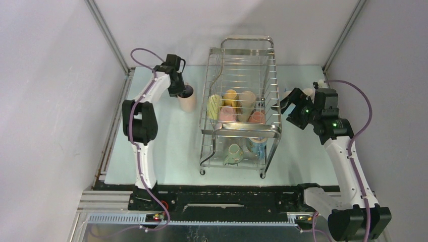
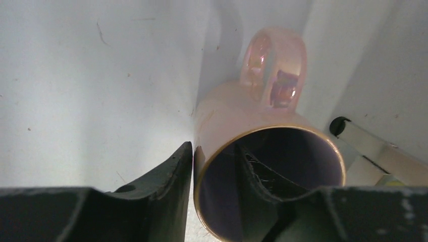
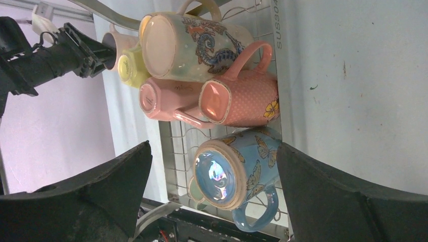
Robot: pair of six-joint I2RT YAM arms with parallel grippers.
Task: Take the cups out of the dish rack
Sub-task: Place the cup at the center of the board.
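While the dish rack (image 1: 247, 132) stands mid-table with cups (image 1: 228, 113) on both tiers, other cups flank it on the table (image 1: 171, 151). Left of the rack, a pink cup (image 1: 188, 102) stands upright. The left gripper (image 1: 184, 92) straddles its wall, jaws slack, inner finger (image 2: 252, 166) clear. The right gripper (image 1: 291, 108), spread wide beside the rack's right edge, faces a blue cup (image 3: 237, 171).

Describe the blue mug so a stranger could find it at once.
Start at the chrome dish rack mid-table and look at its lower tier. There, beside a pale green mug, sits the blue mug, the only one printed with butterflies.
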